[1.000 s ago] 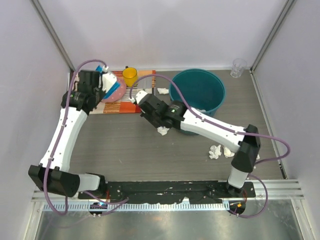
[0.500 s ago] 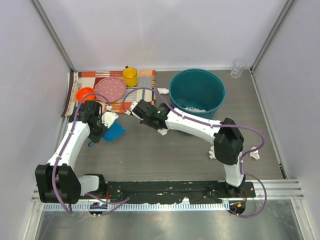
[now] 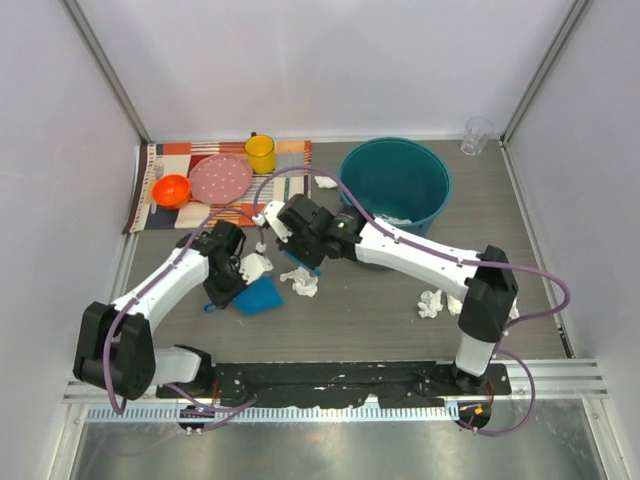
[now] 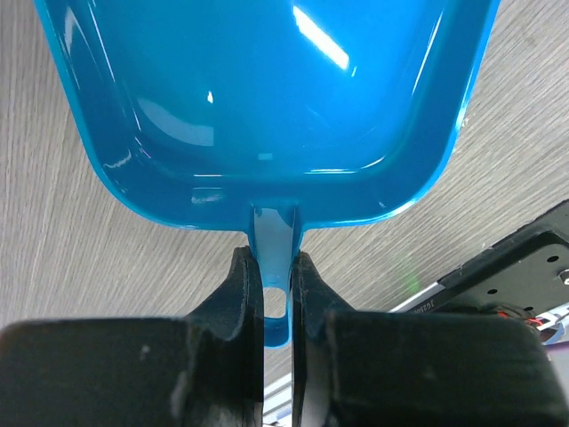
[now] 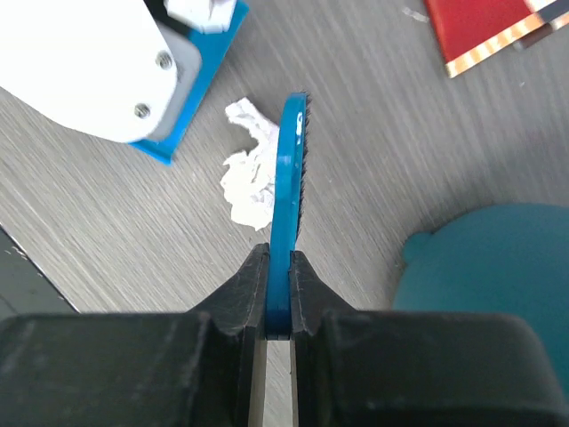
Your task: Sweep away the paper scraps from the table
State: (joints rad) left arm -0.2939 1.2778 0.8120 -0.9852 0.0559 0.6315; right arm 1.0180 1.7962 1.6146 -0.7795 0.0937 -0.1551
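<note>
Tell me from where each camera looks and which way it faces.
Top external: above and behind the bases, facing down at the table; both arms show.
Left wrist: on the left gripper, facing along its fingers at the blue dustpan they clamp.
Right wrist: on the right gripper, facing down past the clamped blue brush at a paper scrap.
Shared: top and right wrist show that scrap and the teal bucket.

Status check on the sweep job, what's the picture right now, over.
Left fingers shut on dustpan handle. Right fingers shut on brush. One paper scrap on table between brush and dustpan, more scraps farther right. Nothing blocking.
</note>
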